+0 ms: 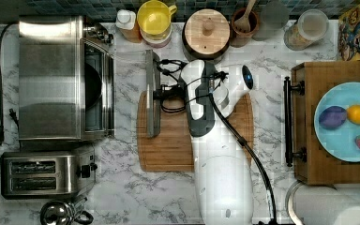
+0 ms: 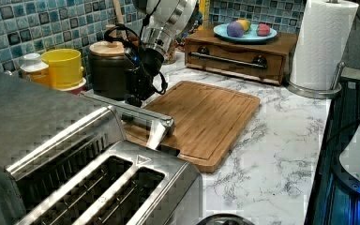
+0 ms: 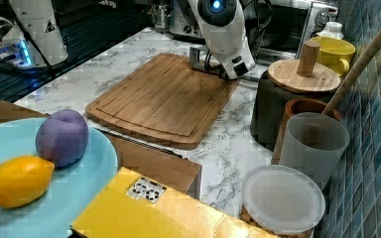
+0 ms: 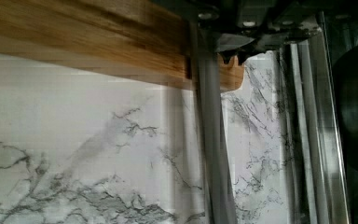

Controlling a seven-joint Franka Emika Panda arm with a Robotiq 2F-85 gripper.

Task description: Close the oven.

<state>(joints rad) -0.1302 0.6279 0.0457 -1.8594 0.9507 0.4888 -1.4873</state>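
Top view: the oven (image 1: 51, 77) stands at the desk's (image 1: 131, 192) back-left corner as the top view shows it, with its door dropped flat and the bar handle (image 1: 153, 93) reaching over the edge of the board (image 1: 168, 145). The tool (image 1: 161, 96) sits right at that handle; whether it grips the bar or just rests beside it, I cannot tell. The risk I see is in the lift: if the bar isn't properly caught, it could slide off partway up and the door would fall back open with a bang.
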